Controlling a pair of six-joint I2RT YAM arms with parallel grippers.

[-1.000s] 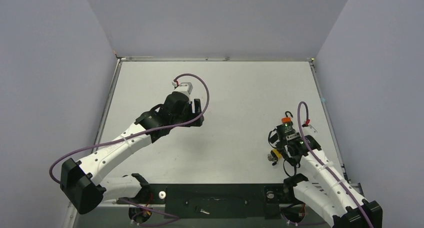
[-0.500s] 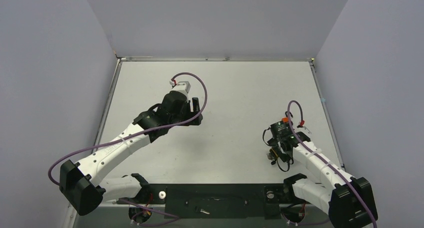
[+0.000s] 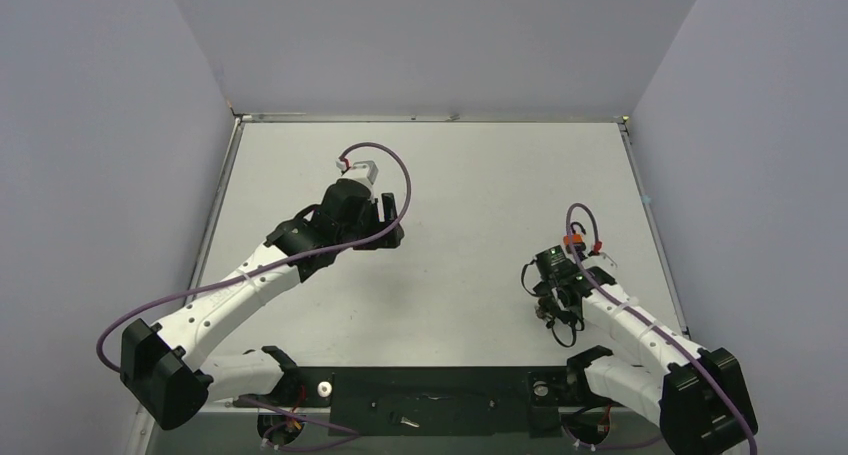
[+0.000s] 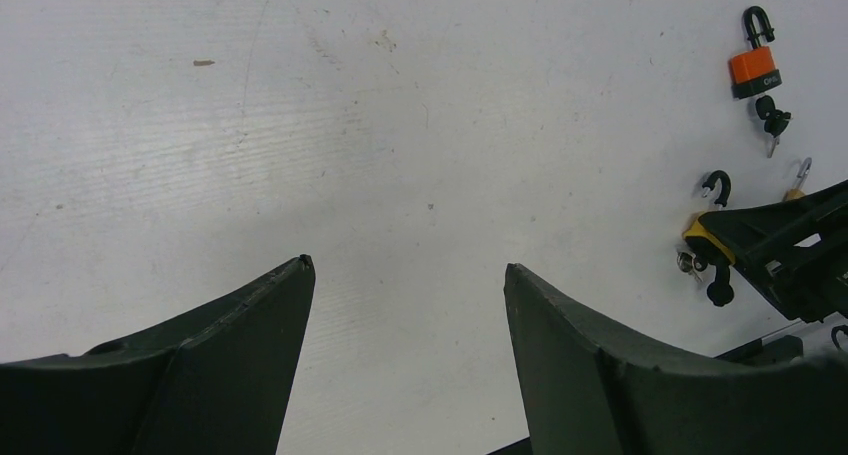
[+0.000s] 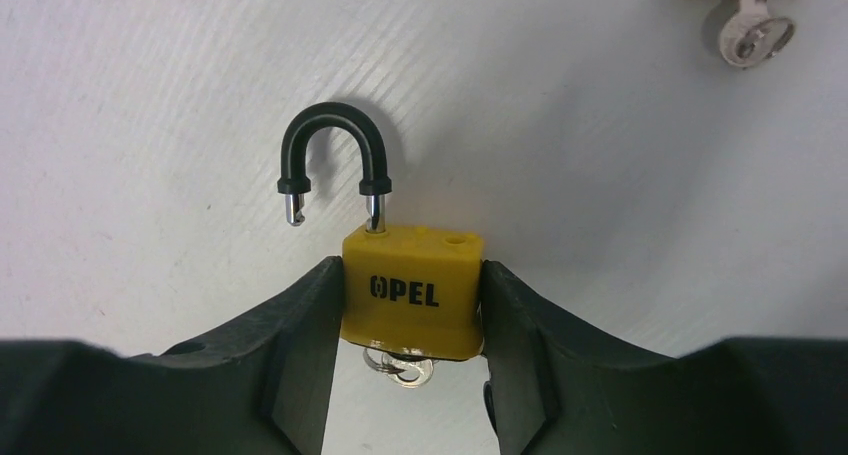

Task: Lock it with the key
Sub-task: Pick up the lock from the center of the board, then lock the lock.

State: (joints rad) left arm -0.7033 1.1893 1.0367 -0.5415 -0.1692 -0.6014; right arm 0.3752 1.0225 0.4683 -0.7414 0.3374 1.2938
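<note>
Right wrist view: the right tool clamps the yellow padlock by both sides. It reads "OPEL" and its shackle is open. The key shows just below its body. The left tool stands wide — holding nothing — above the bench.

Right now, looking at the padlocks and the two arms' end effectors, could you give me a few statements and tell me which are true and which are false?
1. The right end effector grips the yellow blocky padlock by both sides of its body. True.
2. That padlock's black curved shackle is snapped shut. False: one leg is out of the body, so it stands open.
3. The left end effector holds the orange padlock. False: its fingers stand apart with nothing between them, and the orange padlock with a black shackle lies apart on the white table.
4. A small silver metal key shows just below the yellow body. True.
</note>
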